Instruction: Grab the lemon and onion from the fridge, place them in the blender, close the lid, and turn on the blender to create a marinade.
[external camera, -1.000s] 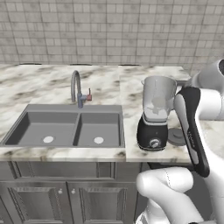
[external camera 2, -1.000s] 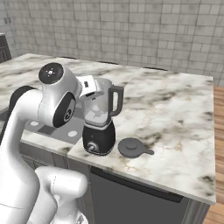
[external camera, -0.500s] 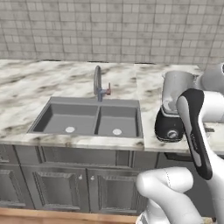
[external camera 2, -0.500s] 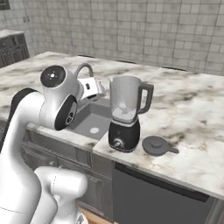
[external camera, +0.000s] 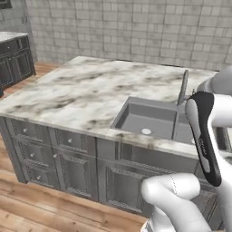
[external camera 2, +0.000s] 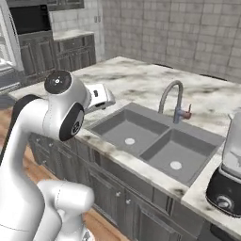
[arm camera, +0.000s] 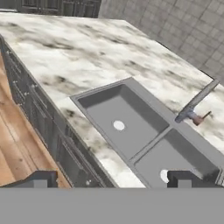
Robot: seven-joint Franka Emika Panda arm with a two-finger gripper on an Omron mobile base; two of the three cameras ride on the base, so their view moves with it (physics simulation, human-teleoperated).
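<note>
Since the earlier frames the whole scene has slid across both base views, which points to the base turning away from the blender (external camera 2: 229, 176), not to any shift of things on the counter (external camera: 77, 95). That jar with its black base now sits at the far right edge of the right base view, beside the sink (external camera 2: 155, 136), where before it stood near the middle.

Gripper (arm camera: 111, 179): its dark fingertips (arm camera: 40, 179) stand wide apart at the bottom of the hand view, with nothing between them. It hangs over the near edge of the sink, with the faucet (arm camera: 197, 103) beyond.

Task things: the blender jar is on the counter to the right of the sink, lid off as far as can be told (its top is cut by the frame edge). Lemon and onion cannot be placed from these frames; the fridge shows at the far left edge of the right base view. Dark cabinets (external camera 2: 56, 54) stand at the far left of the right base view.

Step in hand, by my judgement: the first fetch has not begun; the robot is in transit toward the fridge with an empty hand. Nothing has gone into the jar.

Next move calls for: bringing the base round until the fridge faces the arm, then opening the door if shut, then reaching for the lemon or onion with the jaws kept wide.
</note>
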